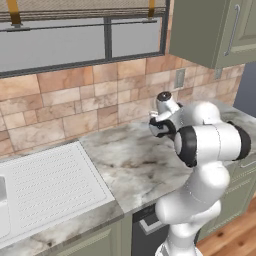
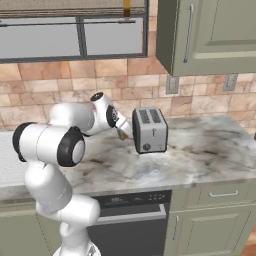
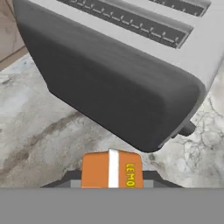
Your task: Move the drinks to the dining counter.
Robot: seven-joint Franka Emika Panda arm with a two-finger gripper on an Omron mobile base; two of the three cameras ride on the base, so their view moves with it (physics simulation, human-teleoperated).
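Observation:
A small orange can (image 3: pixel 98 171) with a white stripe and yellow lettering sits between my dark fingertips (image 3: pixel 152 176) at the bottom of the hand view. My gripper (image 3: pixel 112 176) is shut on it, just above the marble worktop (image 3: pixel 39 131). In the right base view the gripper (image 2: pixel 122 133) hangs close to the left side of the silver toaster (image 2: pixel 149 130), with a speck of the orange can (image 2: pixel 121 134) at its tip. The hand (image 1: pixel 162 125) shows in the left base view, its fingers hidden behind the arm. The dining counter is out of view.
The toaster (image 3: pixel 131 74) looms right in front of the hand. A white sink drainboard (image 1: pixel 47 185) lies to the left on the worktop (image 1: pixel 140 165). A tiled wall (image 2: pixel 60 95) backs the worktop and green upper cabinets (image 2: pixel 210 35) hang at the right.

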